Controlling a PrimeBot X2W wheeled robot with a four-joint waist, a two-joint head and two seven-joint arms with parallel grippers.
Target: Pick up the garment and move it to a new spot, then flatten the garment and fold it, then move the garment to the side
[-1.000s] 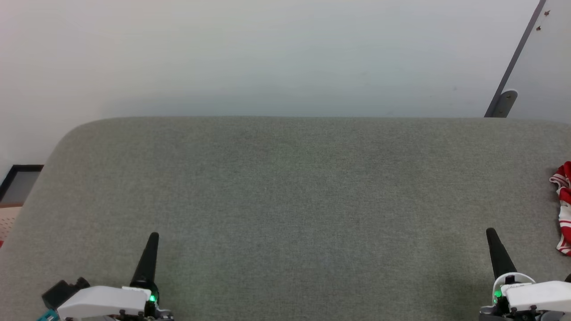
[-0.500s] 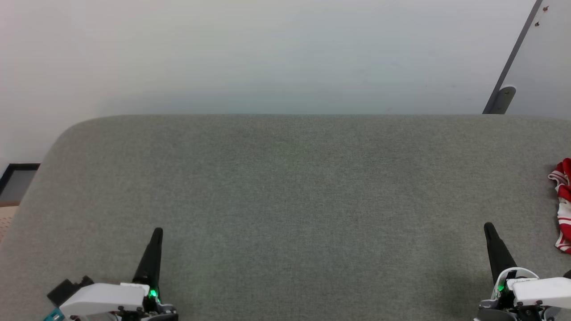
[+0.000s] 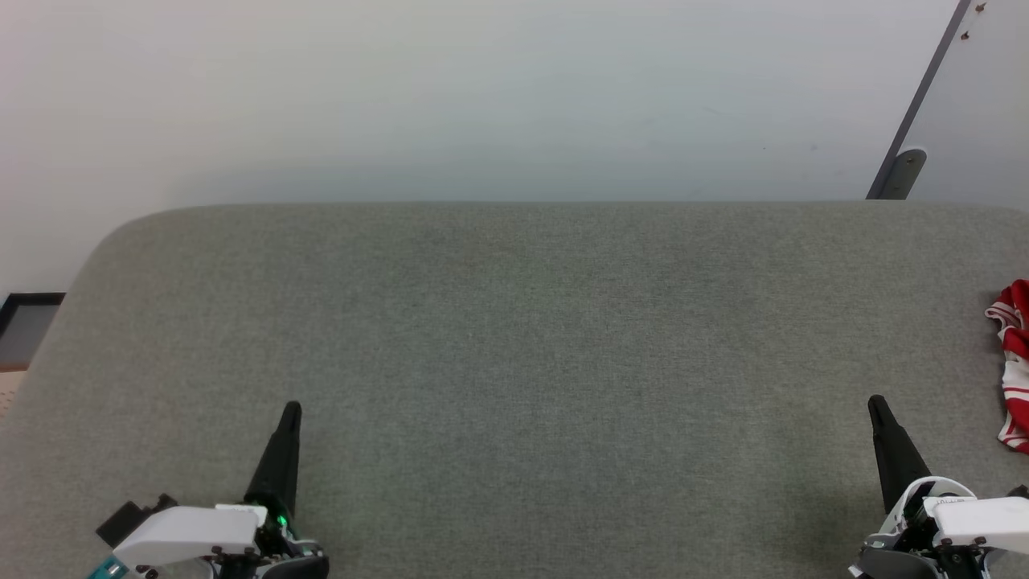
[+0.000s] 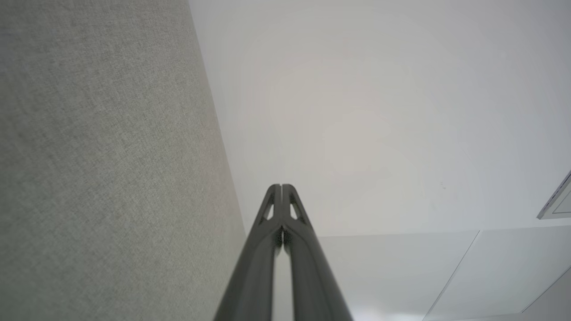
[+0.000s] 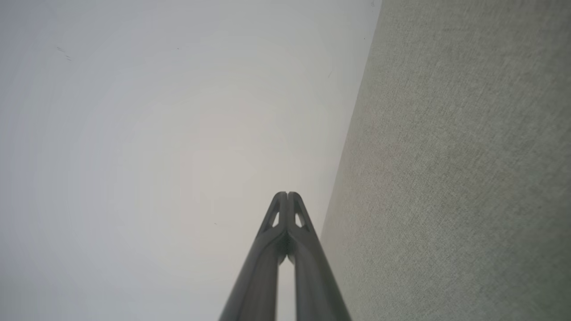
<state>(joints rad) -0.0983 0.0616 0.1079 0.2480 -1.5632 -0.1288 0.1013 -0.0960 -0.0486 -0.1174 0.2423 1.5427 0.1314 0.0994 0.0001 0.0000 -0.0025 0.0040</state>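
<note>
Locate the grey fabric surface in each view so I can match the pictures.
Head view: the grey fabric surface spans the lower two thirds.
Left wrist view: the surface takes the left side, beside the shut left gripper.
Right wrist view: the surface takes the right side, beside the shut right gripper.
Shared landmark: the pale wall meeting the surface's far edge.

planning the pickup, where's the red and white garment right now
Head view: the garment lies bunched on the grey padded surface at the far right edge, partly cut off, just beyond and right of the right gripper.
</note>
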